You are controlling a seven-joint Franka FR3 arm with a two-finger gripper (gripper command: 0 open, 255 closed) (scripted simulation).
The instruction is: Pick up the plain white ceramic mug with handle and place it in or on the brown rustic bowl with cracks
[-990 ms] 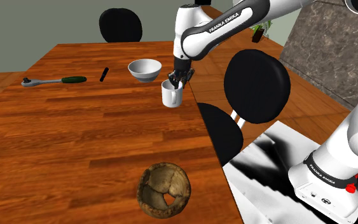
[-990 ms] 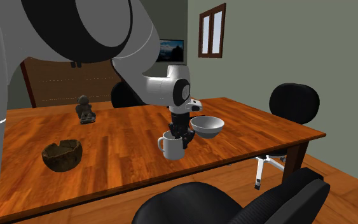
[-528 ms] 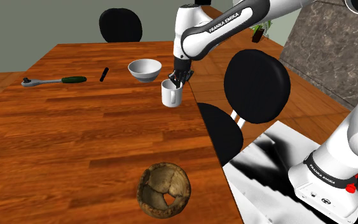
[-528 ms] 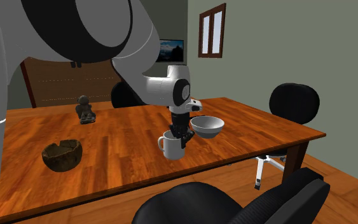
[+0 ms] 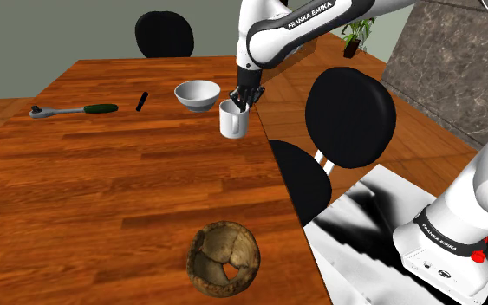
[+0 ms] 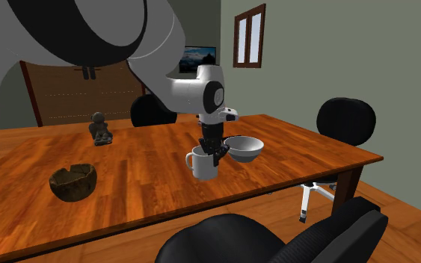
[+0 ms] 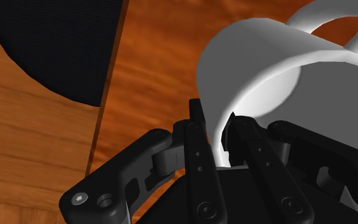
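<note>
The plain white mug (image 5: 232, 122) hangs a little above the wooden table (image 5: 103, 182), near its edge at the shoulder view's right. My gripper (image 5: 240, 100) is shut on the mug's rim, one finger inside and one outside. In the wrist view the fingers (image 7: 200, 147) clasp the white wall of the mug (image 7: 279, 70), whose handle points away from the hand. The brown cracked bowl (image 5: 224, 259) sits at the table's near edge, well apart from the mug. From the second exterior view the mug (image 6: 203, 164) hangs under the gripper (image 6: 214, 153), and the brown bowl (image 6: 73, 181) lies far to the left.
A white bowl (image 5: 197, 94) stands just behind the mug. A ratchet wrench (image 5: 68, 110) and a small black stick (image 5: 142, 100) lie at the far left. Black chairs (image 5: 350, 117) line the table's right edge. A dark figurine (image 6: 100, 128) sits at the back.
The gripper has risen with the mug, lifting it slightly off the table. The arm's wrist sits higher than before.
</note>
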